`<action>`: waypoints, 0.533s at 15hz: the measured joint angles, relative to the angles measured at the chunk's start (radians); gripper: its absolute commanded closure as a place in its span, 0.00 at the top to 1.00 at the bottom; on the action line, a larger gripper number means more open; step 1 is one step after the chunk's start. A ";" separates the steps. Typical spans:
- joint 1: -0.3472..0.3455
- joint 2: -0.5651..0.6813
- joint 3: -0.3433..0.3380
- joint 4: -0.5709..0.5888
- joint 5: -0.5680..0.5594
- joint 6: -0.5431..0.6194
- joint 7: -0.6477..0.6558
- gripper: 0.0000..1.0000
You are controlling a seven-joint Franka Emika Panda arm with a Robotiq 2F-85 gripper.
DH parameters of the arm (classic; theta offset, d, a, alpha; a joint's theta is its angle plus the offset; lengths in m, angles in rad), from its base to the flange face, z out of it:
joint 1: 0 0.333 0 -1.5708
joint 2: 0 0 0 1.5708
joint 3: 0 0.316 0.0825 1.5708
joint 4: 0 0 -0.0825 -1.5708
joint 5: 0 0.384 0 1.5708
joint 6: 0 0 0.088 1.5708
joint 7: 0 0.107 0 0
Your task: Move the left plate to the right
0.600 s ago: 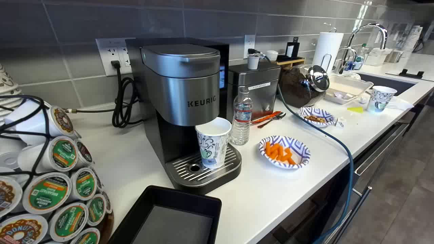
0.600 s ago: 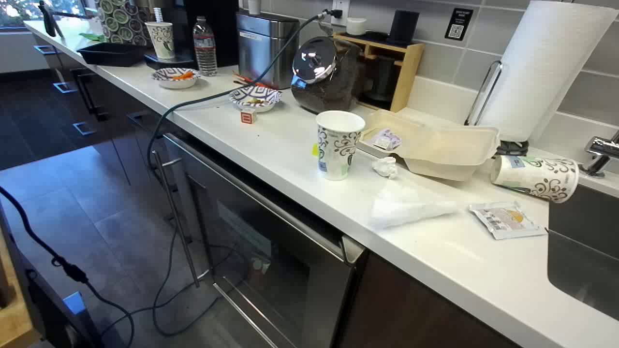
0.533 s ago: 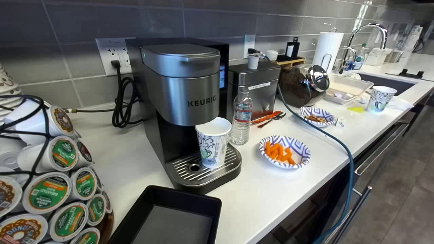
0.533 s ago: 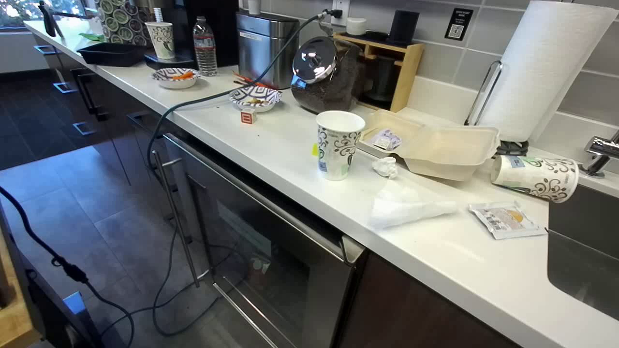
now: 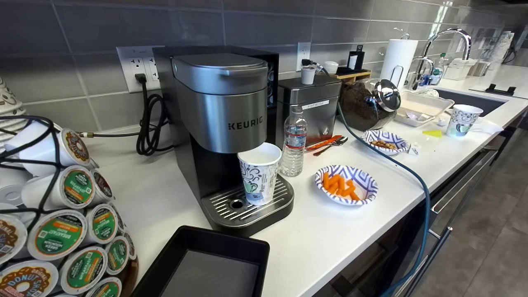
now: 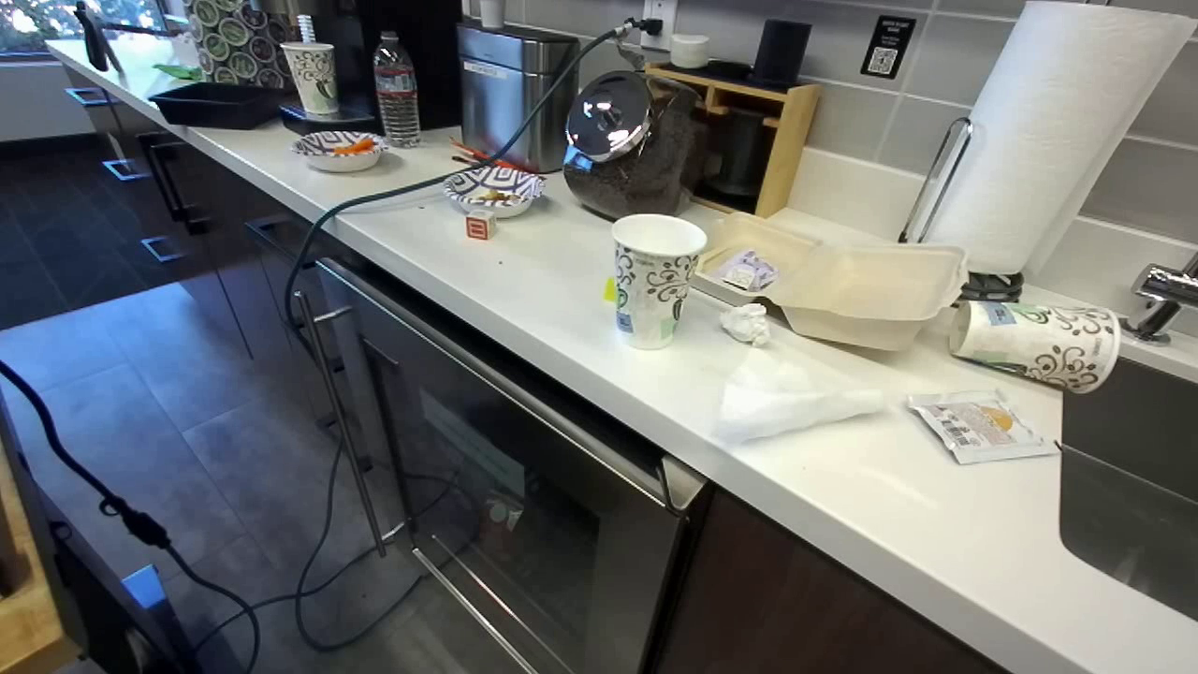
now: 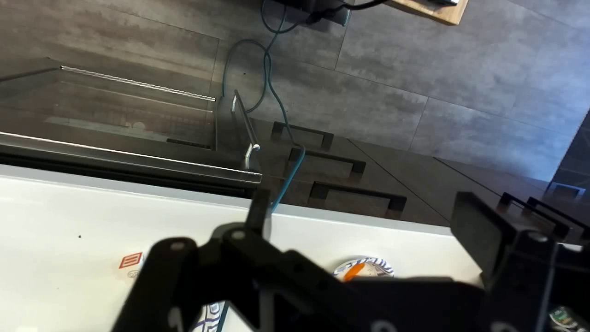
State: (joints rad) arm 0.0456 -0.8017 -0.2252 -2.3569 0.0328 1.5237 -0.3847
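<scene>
The left plate (image 5: pixel 368 180) is a small round dish with a blue-and-white patterned rim and several orange carrot-like pieces in it. It rests on the white counter beside the coffee machine, and also shows in an exterior view (image 6: pixel 339 163). In the wrist view the left plate (image 7: pixel 380 264) is partly hidden behind the gripper body. The similar patterned plate (image 5: pixel 398 142) holds brown bits and no orange; it also shows in an exterior view (image 6: pixel 505 208). My gripper (image 7: pixel 366 214) is open, its fingers wide apart with nothing between them. It touches neither plate and is out of both exterior views.
A water bottle (image 5: pixel 293 148), a paper cup (image 5: pixel 260 177) on the coffee machine (image 5: pixel 222 103) and a black tray (image 5: pixel 206 264) stand around the left plate. A blue cable (image 5: pixel 396 163) crosses the counter between the plates. A small red-marked block (image 6: pixel 480 225) lies beside the similar plate.
</scene>
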 measured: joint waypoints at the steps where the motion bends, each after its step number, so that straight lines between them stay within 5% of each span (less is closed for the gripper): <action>1: -0.001 0.000 0.001 0.000 0.000 0.000 0.000 1.00; 4: 0.007 0.031 0.021 -0.016 0.062 0.042 0.015 1.00; 8: 0.068 0.162 0.092 -0.074 0.248 0.241 0.035 1.00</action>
State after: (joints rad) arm 0.1140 -0.6393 -0.1331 -2.4309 0.2809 1.7650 -0.3497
